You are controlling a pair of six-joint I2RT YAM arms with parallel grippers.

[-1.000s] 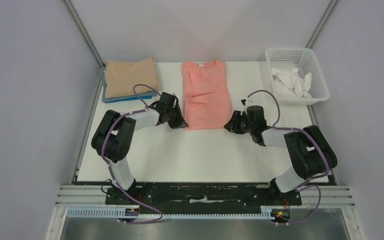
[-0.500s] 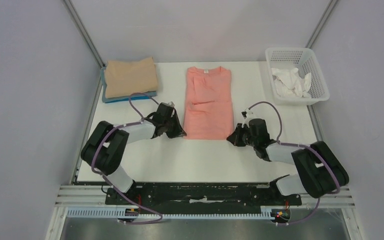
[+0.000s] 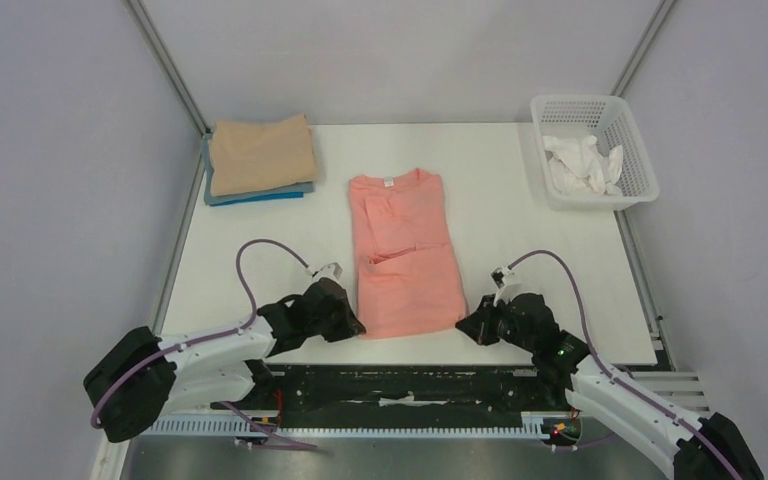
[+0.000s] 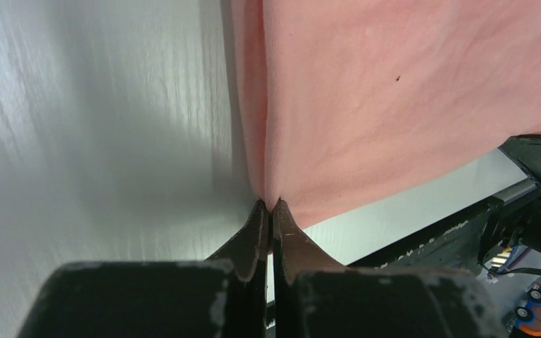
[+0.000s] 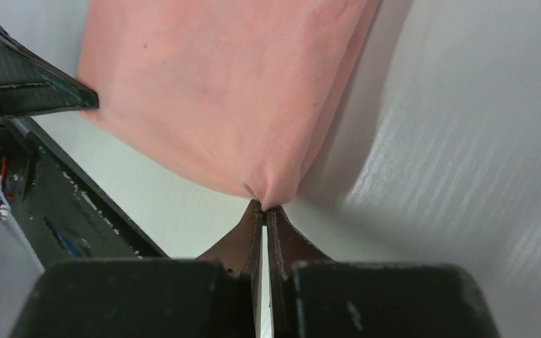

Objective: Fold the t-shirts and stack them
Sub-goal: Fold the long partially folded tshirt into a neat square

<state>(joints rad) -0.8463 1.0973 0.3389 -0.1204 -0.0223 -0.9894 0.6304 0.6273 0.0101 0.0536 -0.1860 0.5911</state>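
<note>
At left end effector (image 4: 268, 205), salmon t-shirt (image 4: 394, 91)

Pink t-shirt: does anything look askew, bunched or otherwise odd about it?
Slightly. The pink t-shirt lies a little skewed, its near hem sitting right of the collar, with creases across its middle. The left gripper and right gripper are shut on its near corners. No damage shows.

Blue tee (image 3: 258, 196) mostly beneath tan tee (image 3: 260, 152)
</note>
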